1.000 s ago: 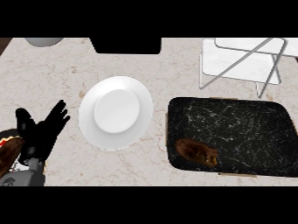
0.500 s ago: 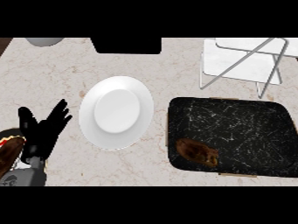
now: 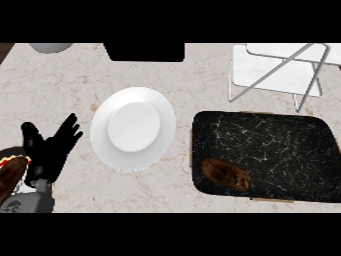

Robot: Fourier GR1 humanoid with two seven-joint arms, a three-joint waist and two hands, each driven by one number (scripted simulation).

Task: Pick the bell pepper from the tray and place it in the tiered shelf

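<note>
1. Nothing has moved since the earlier frames: my left hand (image 3: 51,150) rests at the lower left, fingers spread and holding nothing.
2. My right hand is out of view.
3. Pepper (image 3: 227,173), brownish, lies in the tray (image 3: 291,135), near its front-left corner.
4. Shelf (image 3: 276,72) waits behind the tray; I judge the pick not yet begun.

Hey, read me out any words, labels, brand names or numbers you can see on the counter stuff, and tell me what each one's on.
None: no readable text shows in the head view.
White plate: blank.
Black tray: only pale marbling, no lettering.
Brownish bell pepper in the tray: unmarked.
Tiered shelf: plain.
Left hand: no markings.
</note>
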